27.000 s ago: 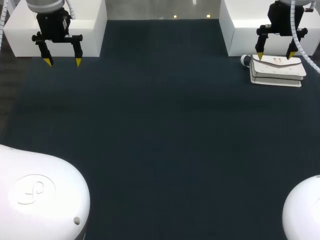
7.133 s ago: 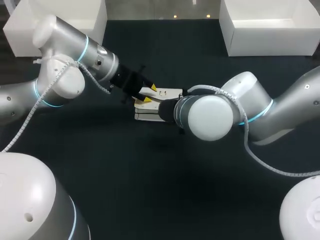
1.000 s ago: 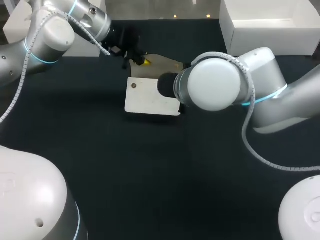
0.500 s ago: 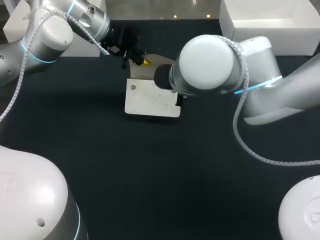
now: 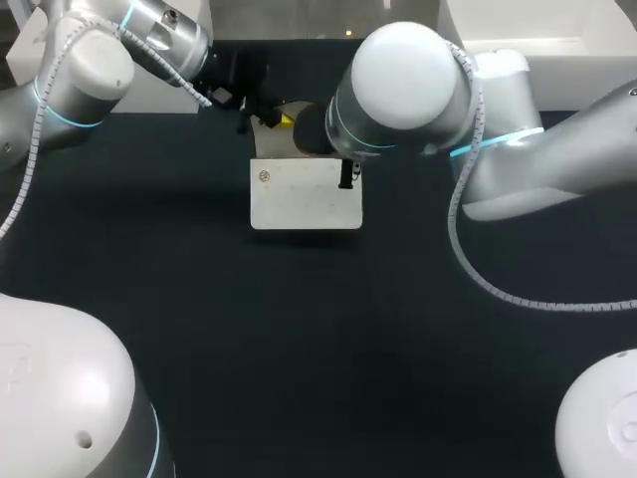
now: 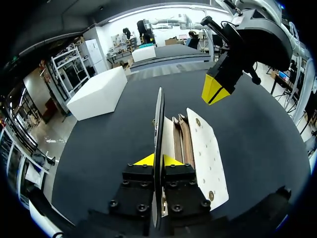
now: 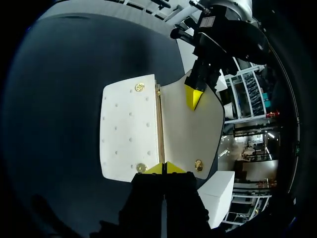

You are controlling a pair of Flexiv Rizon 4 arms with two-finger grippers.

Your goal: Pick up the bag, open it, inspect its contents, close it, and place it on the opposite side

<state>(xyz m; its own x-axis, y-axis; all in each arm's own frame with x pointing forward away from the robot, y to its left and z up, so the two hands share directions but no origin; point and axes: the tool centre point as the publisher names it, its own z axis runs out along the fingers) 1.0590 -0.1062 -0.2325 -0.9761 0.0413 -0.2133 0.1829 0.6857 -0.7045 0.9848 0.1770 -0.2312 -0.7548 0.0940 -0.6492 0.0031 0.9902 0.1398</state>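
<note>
The white bag (image 5: 304,194) lies mid-table with its flap (image 5: 299,112) lifted off the body. My left gripper (image 5: 282,119) is shut on the flap's far edge; in the left wrist view the flap (image 6: 159,114) stands edge-on between its tips (image 6: 157,159), beside the bag's open pockets (image 6: 181,141). My right gripper (image 5: 346,179) hangs over the bag's right end, shut with nothing in it. In the right wrist view its tips (image 7: 165,167) meet above the seam between bag body (image 7: 126,131) and raised flap (image 7: 190,131). In the left wrist view the right gripper (image 6: 215,90) hovers clear of the bag.
A white box (image 5: 557,45) stands at the far right and another white box (image 5: 189,80) at the far left, partly behind my left arm. The dark table (image 5: 318,349) stretches toward the near side in front of the bag.
My right arm has come down a little and swung toward mid-table, and its gripper has shut over the bag. The left gripper keeps the flap raised.
</note>
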